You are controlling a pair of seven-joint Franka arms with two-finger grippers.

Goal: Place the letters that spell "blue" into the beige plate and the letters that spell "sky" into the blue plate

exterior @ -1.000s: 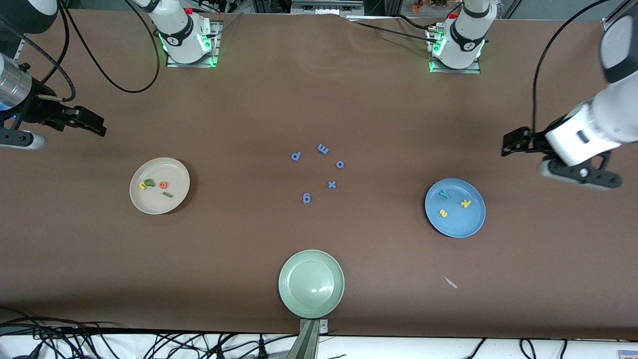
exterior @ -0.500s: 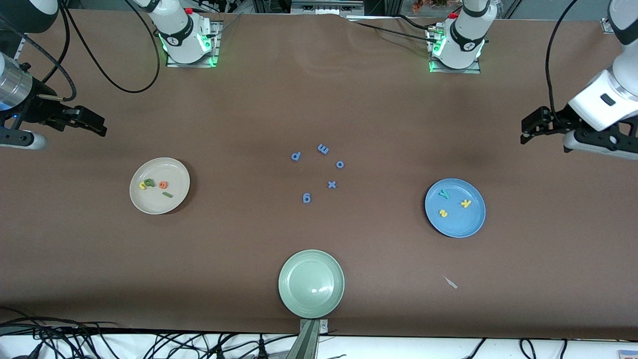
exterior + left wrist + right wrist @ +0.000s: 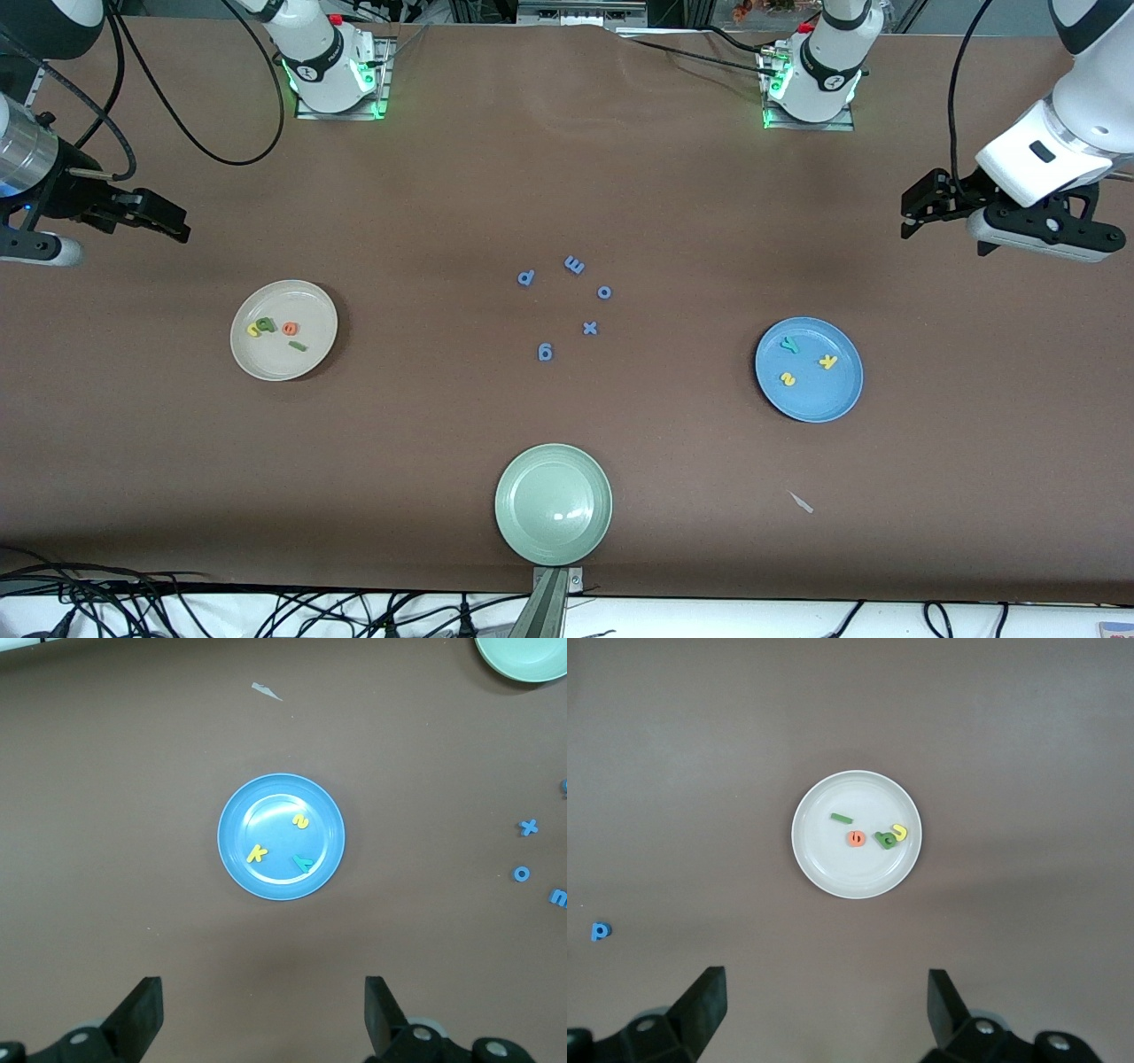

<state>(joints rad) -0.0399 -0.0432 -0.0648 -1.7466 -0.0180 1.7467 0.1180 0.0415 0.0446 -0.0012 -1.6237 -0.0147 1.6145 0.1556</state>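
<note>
**Over the brown table, both grippers hung wide open and empty**

On the beige plate (image 3: 283,330), toward the right arm's end of the table, lay the four letters that spell "blue" (image 3: 276,331): a yellow u (image 3: 899,832) touching an olive-green b (image 3: 885,841), an orange e (image 3: 856,839) just beside them, and a dark green l (image 3: 841,819) a little apart. None of them reached the rim.

On the blue plate (image 3: 809,369), toward the left arm's end, lay the letters that spell "sky" (image 3: 802,361): a yellow s (image 3: 301,821), a yellow k (image 3: 257,853) and a teal-green y (image 3: 303,862), each separate from the others.

The left gripper (image 3: 917,206) hung in the air over bare table near the left arm's end, its two fingers (image 3: 142,1017) spread wide with nothing between them. The right gripper (image 3: 168,221) hung over bare table near the right arm's end, its fingers (image 3: 702,1005) likewise spread wide and empty. Neither touched a plate or a letter.

Between the two plates, at the middle of the table, five periwinkle-blue letters (image 3: 567,306) lay scattered. A pale green plate (image 3: 554,503) sat nearer to the front camera than those letters, and a small pale scrap (image 3: 802,502) lay nearer to the camera than the blue plate.
</note>
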